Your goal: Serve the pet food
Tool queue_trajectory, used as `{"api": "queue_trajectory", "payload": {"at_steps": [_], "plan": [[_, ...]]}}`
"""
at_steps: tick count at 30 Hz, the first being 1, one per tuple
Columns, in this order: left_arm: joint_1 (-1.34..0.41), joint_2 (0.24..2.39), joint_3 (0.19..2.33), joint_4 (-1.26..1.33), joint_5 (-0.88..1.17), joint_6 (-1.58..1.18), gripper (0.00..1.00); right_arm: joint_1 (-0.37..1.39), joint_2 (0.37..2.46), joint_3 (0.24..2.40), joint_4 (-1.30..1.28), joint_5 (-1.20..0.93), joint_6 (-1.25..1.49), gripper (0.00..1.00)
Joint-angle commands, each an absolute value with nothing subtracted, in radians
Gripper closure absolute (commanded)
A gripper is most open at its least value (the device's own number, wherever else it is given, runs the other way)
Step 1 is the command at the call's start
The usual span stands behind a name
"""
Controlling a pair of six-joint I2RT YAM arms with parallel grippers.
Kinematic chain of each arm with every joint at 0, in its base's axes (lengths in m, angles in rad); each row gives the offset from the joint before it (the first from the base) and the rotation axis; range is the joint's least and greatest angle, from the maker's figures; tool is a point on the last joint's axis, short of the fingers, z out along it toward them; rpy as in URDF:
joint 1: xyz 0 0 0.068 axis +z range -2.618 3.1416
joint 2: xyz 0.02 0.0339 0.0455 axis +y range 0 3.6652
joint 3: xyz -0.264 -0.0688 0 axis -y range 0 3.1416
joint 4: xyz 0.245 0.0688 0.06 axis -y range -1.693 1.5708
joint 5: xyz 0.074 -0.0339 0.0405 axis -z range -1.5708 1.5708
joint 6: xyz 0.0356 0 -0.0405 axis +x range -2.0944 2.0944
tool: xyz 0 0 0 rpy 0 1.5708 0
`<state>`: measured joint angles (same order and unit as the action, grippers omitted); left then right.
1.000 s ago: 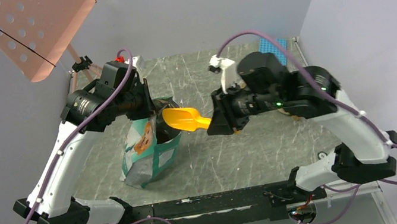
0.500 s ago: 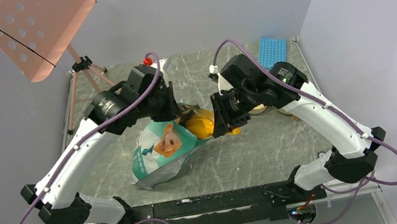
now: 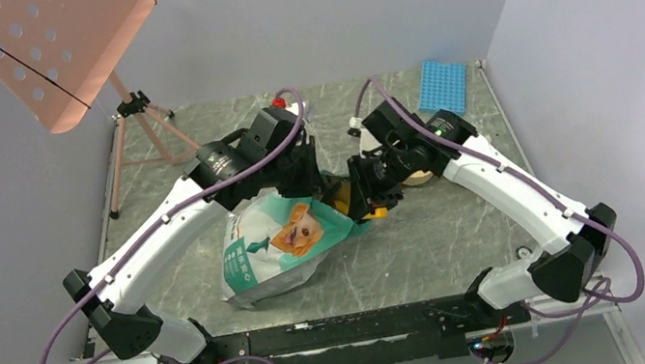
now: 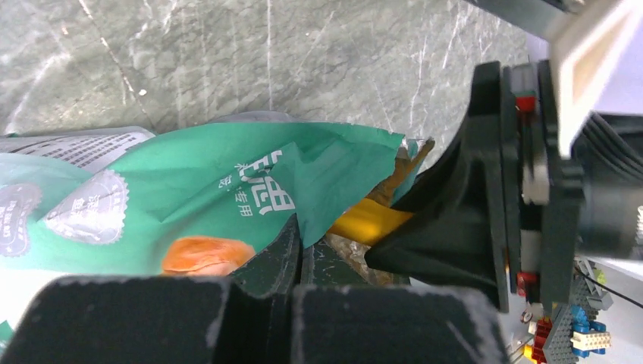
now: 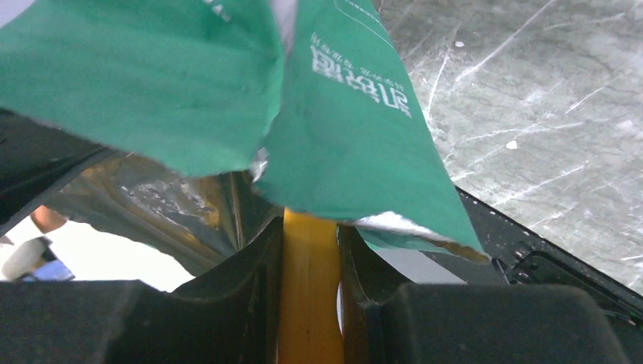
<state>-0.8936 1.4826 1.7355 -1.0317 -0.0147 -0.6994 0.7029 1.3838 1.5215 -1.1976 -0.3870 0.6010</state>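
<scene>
A green bag (image 3: 281, 239) with a dog's picture lies tilted near the middle of the table (image 3: 445, 241), its open end pointing toward the far right. The left gripper (image 3: 303, 177) is at that end. The right gripper (image 3: 362, 197) faces it, with a bit of orange scoop (image 3: 342, 201) showing between them. A blue rack (image 3: 441, 85) lies at the far right corner.

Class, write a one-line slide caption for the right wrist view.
Right gripper holds the orange scoop by its handle, its front end hidden in the open green bag.
</scene>
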Motion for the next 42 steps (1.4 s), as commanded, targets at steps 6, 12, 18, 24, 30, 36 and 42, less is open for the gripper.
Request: {"api": "queue_trajectory", "payload": {"at_steps": [6,12,18,24,30,36,42], "plan": [[-0.910,1.460,1.729,-0.896,0.047,-0.698,1.00,0.581,1.320,1.498,-1.046,-0.465,0.585,1.00],[-0.910,1.422,1.682,-0.891,0.030,-0.682,1.00,0.545,1.407,1.688,-1.161,-0.441,0.539,1.00],[-0.910,1.445,1.729,-0.898,0.044,-0.669,1.00,0.585,1.444,1.614,-1.117,-0.405,0.550,1.00],[-0.910,1.497,1.799,-0.898,0.075,-0.663,1.00,0.613,1.453,1.536,-1.266,-0.147,0.458,1.00],[-0.911,1.507,1.795,-0.846,0.098,-0.688,1.00,0.600,1.423,1.362,-1.182,-0.239,0.370,1.00],[-0.911,1.564,1.797,-0.795,0.156,-0.744,1.00,0.812,1.578,1.290,-0.650,-0.486,0.379,1.00],[-0.911,1.548,1.817,-0.825,0.097,-0.742,1.00,0.736,1.491,1.057,-0.120,-0.855,0.509,1.00]]}}
